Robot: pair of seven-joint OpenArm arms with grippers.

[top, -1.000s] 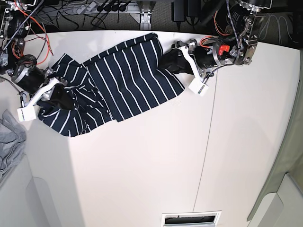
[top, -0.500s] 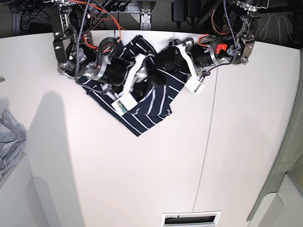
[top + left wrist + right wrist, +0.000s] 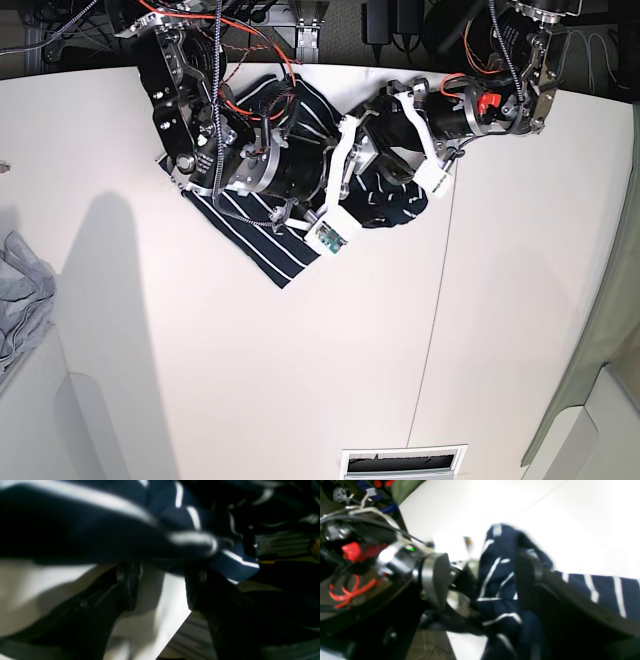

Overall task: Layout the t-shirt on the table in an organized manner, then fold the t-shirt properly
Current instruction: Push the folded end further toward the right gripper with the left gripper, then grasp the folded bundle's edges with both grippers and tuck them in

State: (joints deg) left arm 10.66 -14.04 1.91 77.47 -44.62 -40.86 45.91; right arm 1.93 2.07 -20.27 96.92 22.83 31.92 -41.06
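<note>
While the navy striped t-shirt [image 3: 262,243] lies bunched at the far edge of the cream table [image 3: 300,370], both arms crowd over it. The right gripper [image 3: 352,170] stands spread, cloth between its fingers; the left gripper [image 3: 410,145] is spread too, shirt draped across. A dark seam [image 3: 435,300] crosses the tabletop; cables [image 3: 240,15] hang behind.

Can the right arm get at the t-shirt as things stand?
Probably yes. The right gripper sits over the bunched t-shirt, jaws apart, with cloth between them in its wrist view. The left gripper crowds the same spot, so the two could collide.
</note>
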